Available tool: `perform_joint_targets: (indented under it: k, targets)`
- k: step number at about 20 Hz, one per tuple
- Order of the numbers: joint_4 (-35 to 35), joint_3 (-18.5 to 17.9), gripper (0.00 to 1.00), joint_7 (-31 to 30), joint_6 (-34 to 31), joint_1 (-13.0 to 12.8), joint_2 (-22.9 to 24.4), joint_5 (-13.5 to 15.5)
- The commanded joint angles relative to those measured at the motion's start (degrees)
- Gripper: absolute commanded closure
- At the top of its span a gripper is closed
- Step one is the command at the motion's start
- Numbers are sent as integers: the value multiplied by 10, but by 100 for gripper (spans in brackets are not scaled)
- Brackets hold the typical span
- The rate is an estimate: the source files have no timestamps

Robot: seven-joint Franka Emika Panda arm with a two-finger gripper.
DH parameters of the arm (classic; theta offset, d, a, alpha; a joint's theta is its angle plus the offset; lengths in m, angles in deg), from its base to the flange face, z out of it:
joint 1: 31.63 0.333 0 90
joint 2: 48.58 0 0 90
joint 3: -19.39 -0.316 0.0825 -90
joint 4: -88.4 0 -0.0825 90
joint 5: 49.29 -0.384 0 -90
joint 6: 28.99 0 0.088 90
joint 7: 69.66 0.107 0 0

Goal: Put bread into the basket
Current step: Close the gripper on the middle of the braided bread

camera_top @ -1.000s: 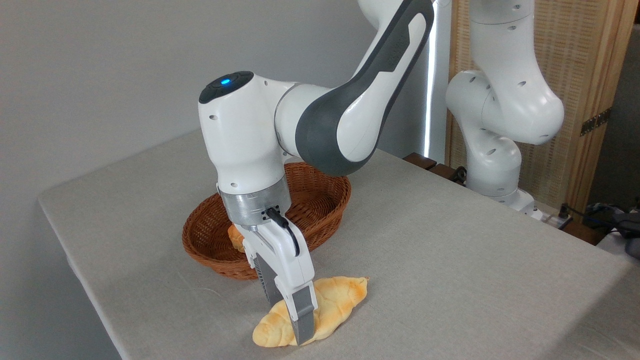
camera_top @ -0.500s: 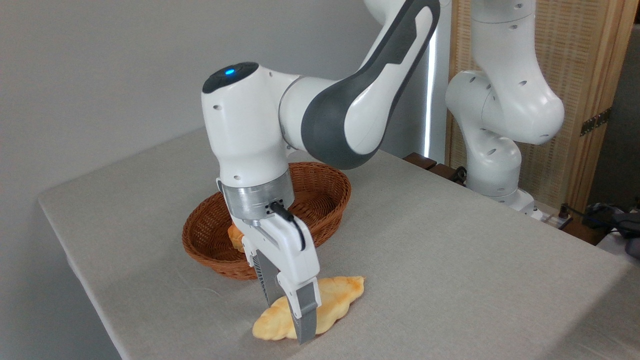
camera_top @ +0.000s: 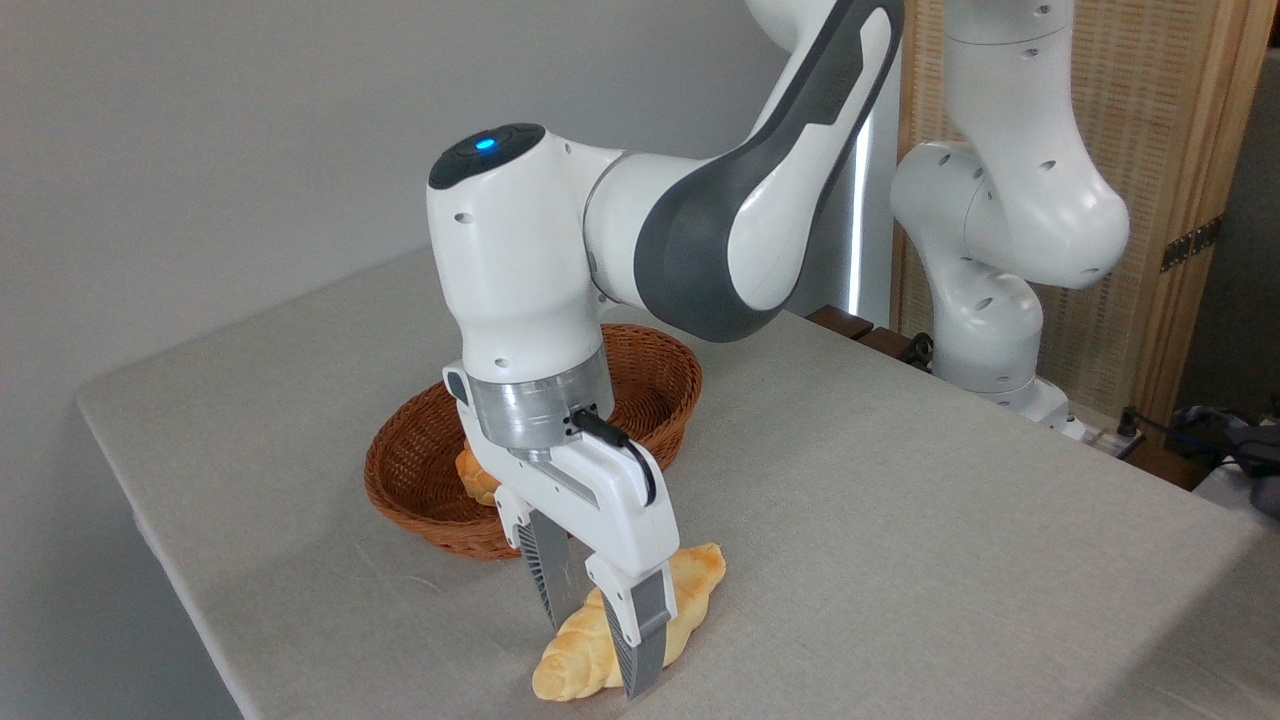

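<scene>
The fingers [camera_top: 640, 640] of the gripper [camera_top: 597, 627] stand one on each side of the bread [camera_top: 690, 585], near the middle of the loaf, but they are not closed on it. The near finger covers the front side of the loaf, and the far finger goes down behind it.

The bread lies on the tabletop [camera_top: 900, 520], in front of the basket [camera_top: 660, 380] and a little to the right of it in the picture. Its long axis runs from the lower left to the upper right. One pointed end is up and to the right of the fingers, and the rounded braided end is down and to the left of them. The fingers cross this long axis, so they can close on the loaf over its narrow width. The lower end touches the tabletop.

The basket is behind the gripper, close to the loaf but apart from it. Inside it, near the front wall, lies a small orange bun [camera_top: 475, 478].

In my judgement the next move is to close the fingers on the loaf, lift it higher than the basket rim and carry it back and a little to the left. The loaf is long, so its ends may catch the rim.
</scene>
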Motion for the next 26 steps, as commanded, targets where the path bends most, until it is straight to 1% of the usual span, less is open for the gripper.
perform_joint_targets:
  k: [1, 3, 4, 5, 6, 7, 9, 10, 26]
  targets:
    - [-18, -5, 0, -8, 0, 0, 6, 8]
    - [-21, -5, 1, -23, 0, 0, 6, 8]
    - [-21, -5, 6, -24, -2, 0, 6, 8]
    - [-21, -5, 20, -24, -2, -1, 6, 8]
    - [-21, -5, 40, -23, -2, -1, 7, 8]
    - [-21, -4, 55, -20, -2, -1, 7, 8]
    - [-21, -4, 73, -15, -2, -1, 6, 8]
    - [-21, -4, 78, -15, -2, -1, 6, 8]
    - [-17, -4, 80, -14, -3, -1, 11, 8]
